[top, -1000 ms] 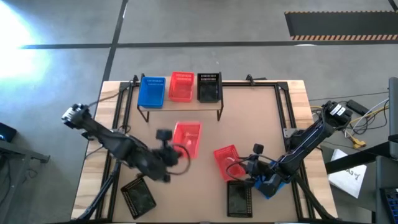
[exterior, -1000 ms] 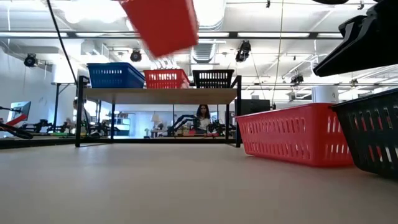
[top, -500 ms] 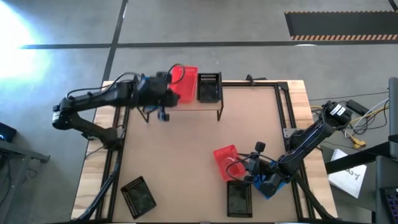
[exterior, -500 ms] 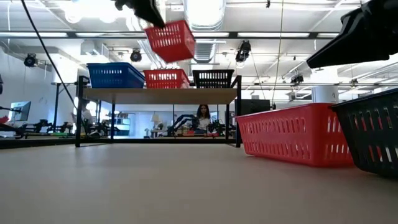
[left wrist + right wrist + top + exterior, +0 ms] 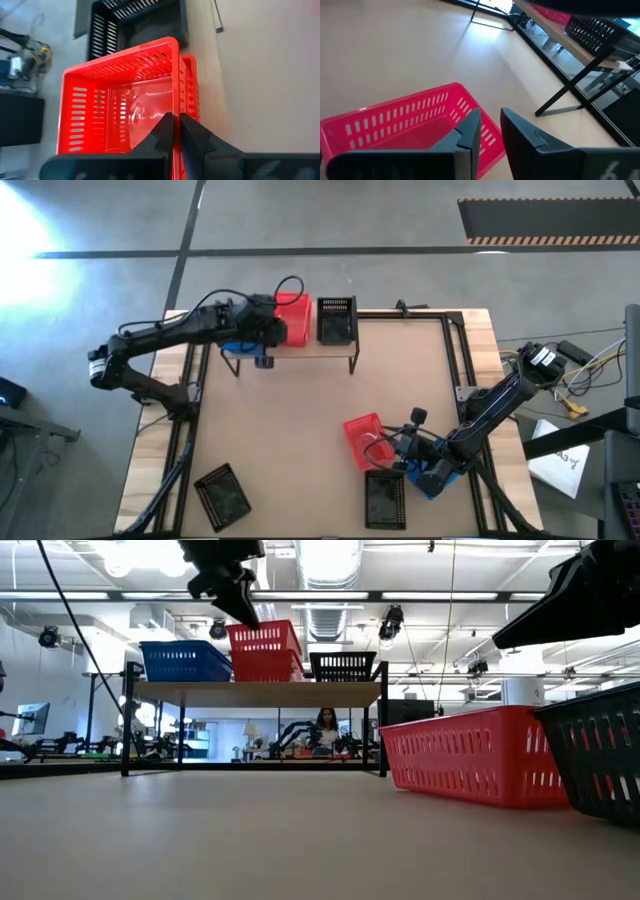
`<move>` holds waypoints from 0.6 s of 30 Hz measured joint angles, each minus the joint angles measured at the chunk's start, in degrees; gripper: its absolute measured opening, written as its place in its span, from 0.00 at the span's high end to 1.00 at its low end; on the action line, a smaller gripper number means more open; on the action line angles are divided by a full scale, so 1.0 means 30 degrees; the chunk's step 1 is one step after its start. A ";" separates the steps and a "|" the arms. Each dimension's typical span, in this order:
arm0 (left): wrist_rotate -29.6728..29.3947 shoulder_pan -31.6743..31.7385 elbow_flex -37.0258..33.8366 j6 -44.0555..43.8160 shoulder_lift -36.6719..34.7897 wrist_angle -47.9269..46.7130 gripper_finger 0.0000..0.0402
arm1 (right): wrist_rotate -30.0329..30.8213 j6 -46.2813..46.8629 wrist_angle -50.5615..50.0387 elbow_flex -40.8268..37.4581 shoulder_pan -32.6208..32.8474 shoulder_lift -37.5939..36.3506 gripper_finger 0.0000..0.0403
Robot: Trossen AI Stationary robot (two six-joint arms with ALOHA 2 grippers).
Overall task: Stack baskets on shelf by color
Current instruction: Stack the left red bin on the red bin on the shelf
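A: Start at the near edge of the surface (image 5: 300,440). What's down there?

B: Two black baskets: one at the near left corner (image 5: 222,495), one near the right arm (image 5: 384,498). Beside that one lies a red basket (image 5: 364,438), and a blue basket (image 5: 437,478) shows mostly hidden under the right arm. The right tool (image 5: 395,448) hangs just at the red basket's rim; in the right wrist view its two fingers (image 5: 467,131) stand a little apart with nothing between them, so I'd call it open and empty.

A: And farther back?

B: The shelf (image 5: 300,352) stands at the far side of the surface. On it, left to right: a blue basket (image 5: 185,661), mostly covered by the left arm from above, then the red stack, then a black basket (image 5: 336,319).

A: The left arm is the one at work?

B: Yes. The left tool (image 5: 268,330) is clamped shut on the near wall of a second red basket (image 5: 120,107), which sits directly above the red basket already on the shelf (image 5: 268,671). The low view shows it nearly level and partly nested; I can't tell whether it's fully seated.

A: So which step?

B: Placing the second red on the red stack, I'd judge. Next calls for easing it down until it seats, then letting go and lifting clear without dragging the stack. The remaining red one by the right arm looks the likely pickup afterwards.
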 joint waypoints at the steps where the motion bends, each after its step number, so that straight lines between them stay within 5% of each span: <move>1: 0.0024 -0.0002 -0.0080 -0.0190 0.0000 -0.0040 1.00 | 0.0000 0.0000 0.0000 0.0000 0.0000 0.0000 0.83; 9: 0.0028 -0.0051 -0.0035 -0.2246 -0.0144 -0.0101 0.97 | 0.0000 -0.0007 0.0003 0.0000 0.0000 0.0000 0.84; 18: 0.0084 0.0073 0.0039 -0.2506 -0.0219 -0.0484 0.64 | 0.0951 -0.0248 -0.0041 0.0000 -0.0007 0.0000 0.83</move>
